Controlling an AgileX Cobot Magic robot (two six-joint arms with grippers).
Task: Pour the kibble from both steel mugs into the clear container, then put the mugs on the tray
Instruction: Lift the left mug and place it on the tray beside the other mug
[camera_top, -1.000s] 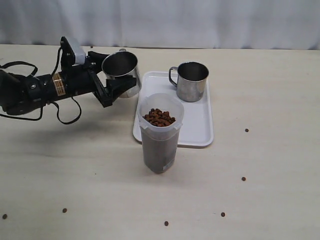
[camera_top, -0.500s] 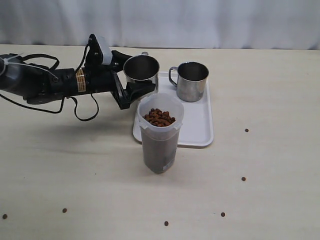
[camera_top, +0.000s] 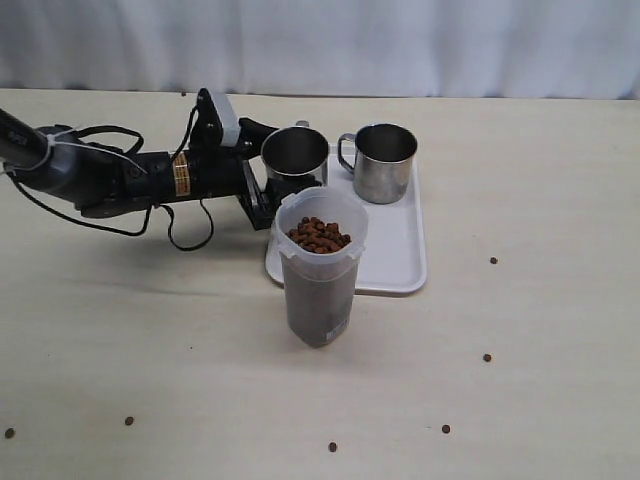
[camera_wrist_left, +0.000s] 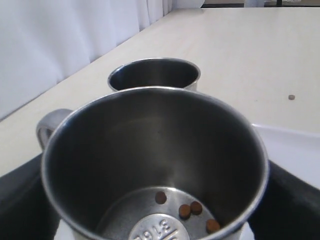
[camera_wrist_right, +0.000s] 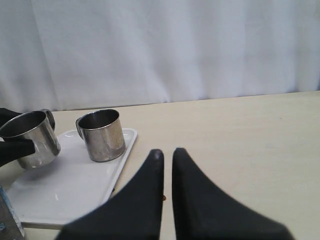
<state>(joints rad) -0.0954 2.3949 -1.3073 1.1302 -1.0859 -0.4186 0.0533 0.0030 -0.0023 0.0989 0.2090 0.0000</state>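
Broadly, the pale matte table carries everything, with the white tray, smooth plastic with a low rim and rounded corners, lying right of centre. The clear container, a tall frosted tumbler, stands upright at the tray's near left edge, filled to below the rim with brown kibble.

Two shiny steel cylinders sit behind it. The second mug stands on the far part of the tray, handle to the left. The held mug is upright, its long axis vertical, over the tray's far left corner, just left of its twin. Whether its base touches the tray I cannot tell.

The left gripper reaches in from the left and clamps that mug across its walls. The set-down spot lies straight below, so this arm is plainly the nearer. The right gripper hangs well off to the right, fingers drawn almost together around nothing.

Four pellets lie in the held mug's bottom, and loose pellets dot the table.
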